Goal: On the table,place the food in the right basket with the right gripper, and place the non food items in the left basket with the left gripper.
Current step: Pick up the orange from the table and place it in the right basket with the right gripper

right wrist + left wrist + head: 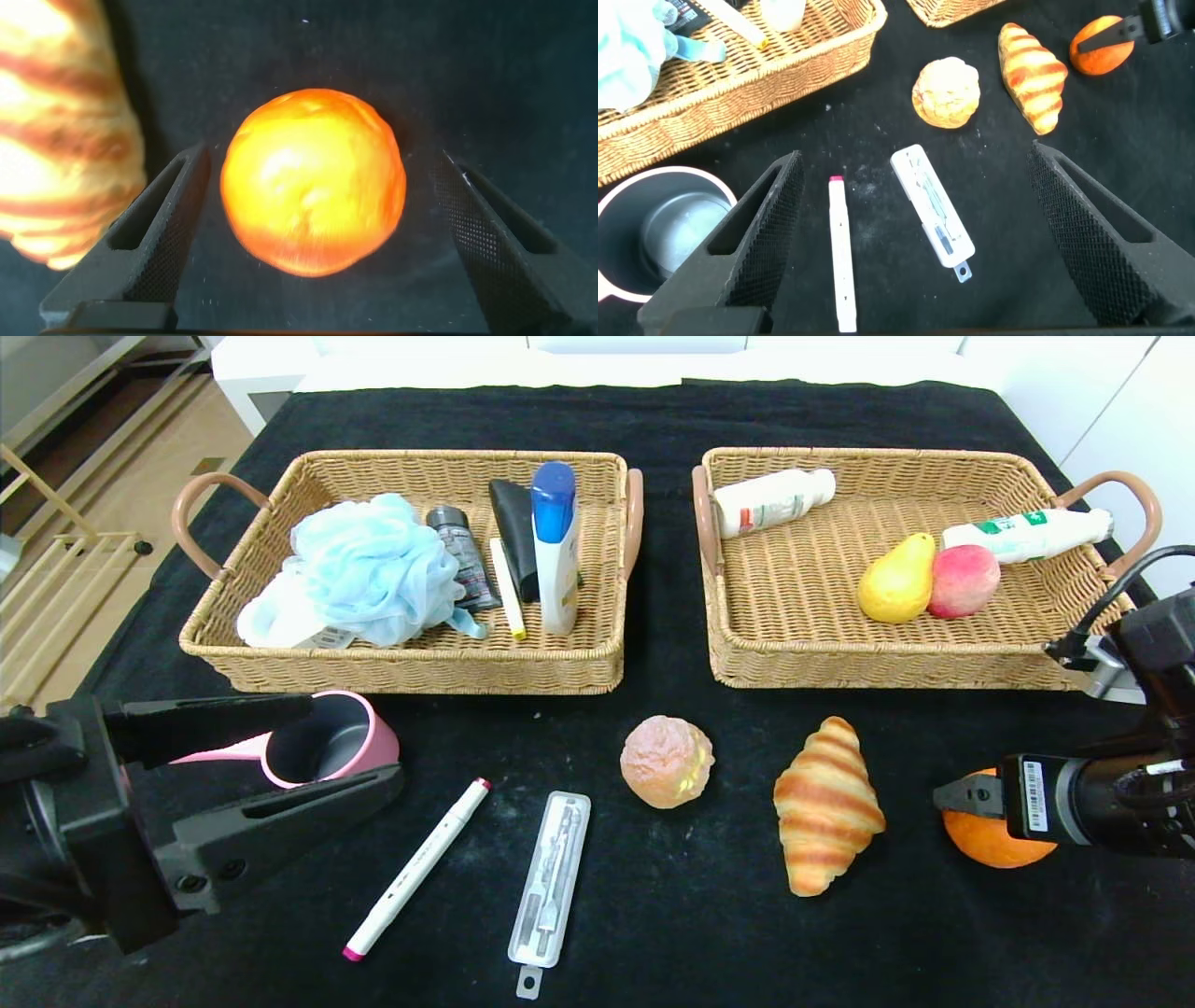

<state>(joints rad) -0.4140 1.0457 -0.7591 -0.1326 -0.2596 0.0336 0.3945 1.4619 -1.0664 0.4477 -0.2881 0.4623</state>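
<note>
Orange between the right gripper's spread fingers, untouched, beside the croissant.

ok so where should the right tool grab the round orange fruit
Grip the round orange fruit across its widest middle, coming down from above. It is a smooth ball sitting free on the black table, and the open right tool already has a finger on either side. The striped croissant lies close beside it, apart, so keep the fingers centred.
</note>
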